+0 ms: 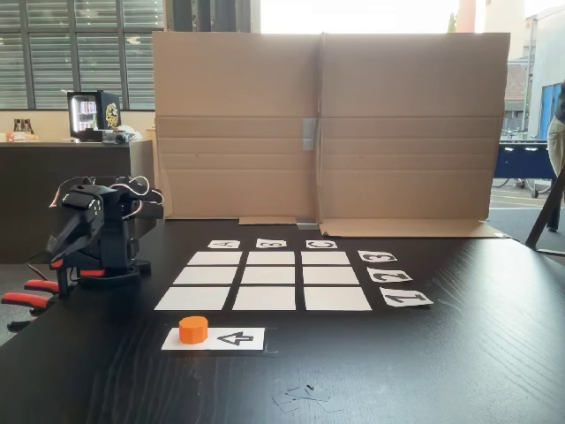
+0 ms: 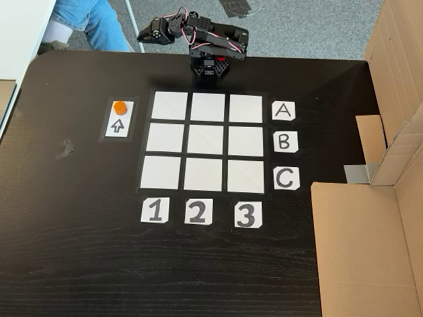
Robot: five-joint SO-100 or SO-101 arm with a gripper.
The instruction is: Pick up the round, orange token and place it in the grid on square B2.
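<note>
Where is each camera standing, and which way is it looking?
Fixed view, low at the table's edge: looks across the paper grid toward the cardboard wall; the folded black arm sits at left.
Fixed view, high above: looks down on the grid; the arm and its tool sit at the top.
Both show the small orange round token on the arrow strip.

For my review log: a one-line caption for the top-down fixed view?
Orange token on arrow strip beside empty grid; folded arm behind.
</note>
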